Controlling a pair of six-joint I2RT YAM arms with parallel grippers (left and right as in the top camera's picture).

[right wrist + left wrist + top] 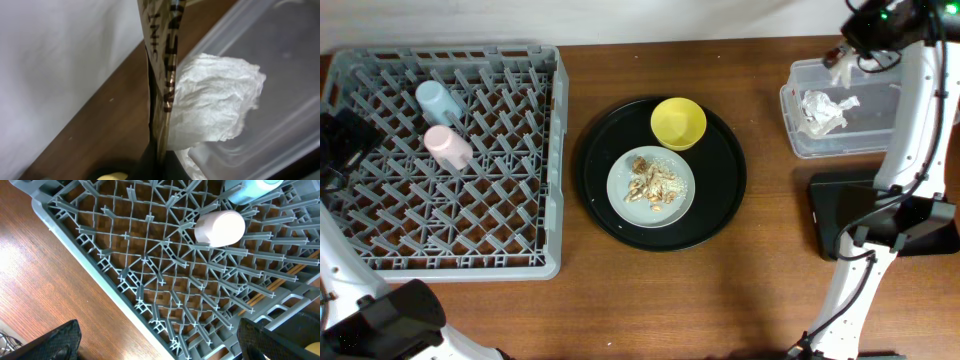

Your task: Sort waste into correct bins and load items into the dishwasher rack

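Wooden tabletop, and at the upper right of the overhead frame the right pincer is clenched on a shiny printed wrapper, held above the clear tub. A white napkin bunches right against that wrapper, and a second napkin lies in the tub. At far left, the left pincer gapes wide over the grey rack. The pink cup and blue cup sit in the rack. In the centre, the yellow bowl and the plate of scraps rest on the round black tray.

Crumpled napkin, wrapper above clear tub
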